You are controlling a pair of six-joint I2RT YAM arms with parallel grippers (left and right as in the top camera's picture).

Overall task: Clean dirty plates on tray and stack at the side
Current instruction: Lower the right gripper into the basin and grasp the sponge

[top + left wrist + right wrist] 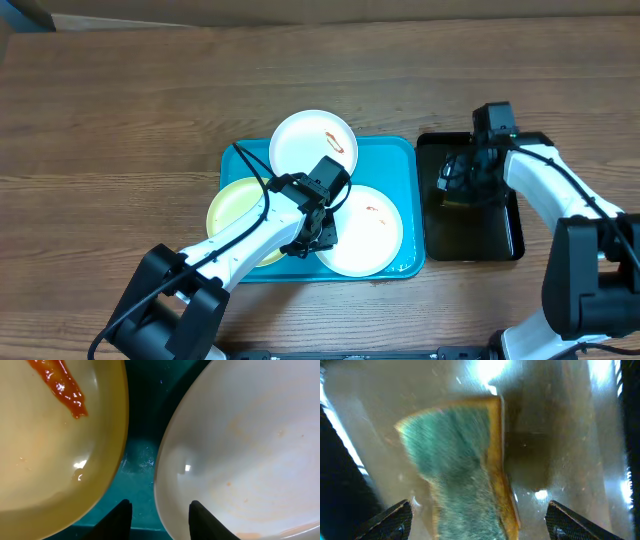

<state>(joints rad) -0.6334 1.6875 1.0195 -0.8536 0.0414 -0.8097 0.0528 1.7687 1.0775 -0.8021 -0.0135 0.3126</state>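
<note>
Three plates lie on the turquoise tray: a white plate at the back with a red smear, a yellow-green plate on the left, and a white plate at the front right with a small smear. My left gripper hangs low between the two front plates. In the left wrist view the left gripper is open; one finger stands over the tray, the other over the white plate, its rim between them. The yellow-green plate carries a red-orange smear. My right gripper is open, astride a green and yellow sponge.
A black tray stands right of the turquoise tray; its floor looks wet and holds the sponge. My right gripper reaches down into it. Bare wooden table lies to the left and behind both trays.
</note>
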